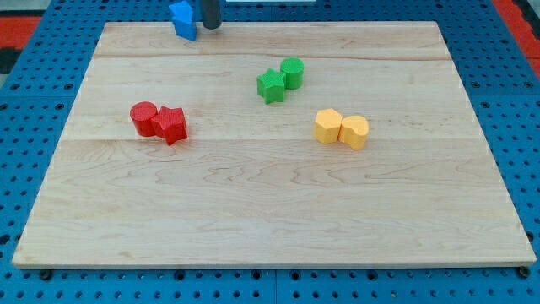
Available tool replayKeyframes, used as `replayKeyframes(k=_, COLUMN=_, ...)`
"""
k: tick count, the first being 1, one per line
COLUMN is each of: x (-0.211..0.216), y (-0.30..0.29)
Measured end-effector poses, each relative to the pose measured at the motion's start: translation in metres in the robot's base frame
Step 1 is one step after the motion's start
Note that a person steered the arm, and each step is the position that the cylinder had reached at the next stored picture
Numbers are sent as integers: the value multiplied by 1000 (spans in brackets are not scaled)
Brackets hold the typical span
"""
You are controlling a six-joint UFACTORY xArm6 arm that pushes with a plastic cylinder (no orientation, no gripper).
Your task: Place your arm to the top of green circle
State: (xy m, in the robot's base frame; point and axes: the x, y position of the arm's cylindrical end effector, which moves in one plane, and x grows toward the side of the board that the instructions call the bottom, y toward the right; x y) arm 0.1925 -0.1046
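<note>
The green circle sits on the wooden board in the upper middle, touching a green star at its lower left. My tip is at the view's top edge of the board, up and to the left of the green circle and well apart from it. A blue block lies just left of the tip, close beside it; its shape is cut off by the view's top.
A red circle and a red star touch at the left. Two yellow blocks touch at the right of centre. The wooden board lies on a blue perforated base.
</note>
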Motion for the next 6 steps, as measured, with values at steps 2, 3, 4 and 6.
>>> replayKeyframes(k=2, x=5, y=16)
replayKeyframes(k=3, x=25, y=66)
replayKeyframes(k=4, x=50, y=120)
replayKeyframes(k=6, x=122, y=165)
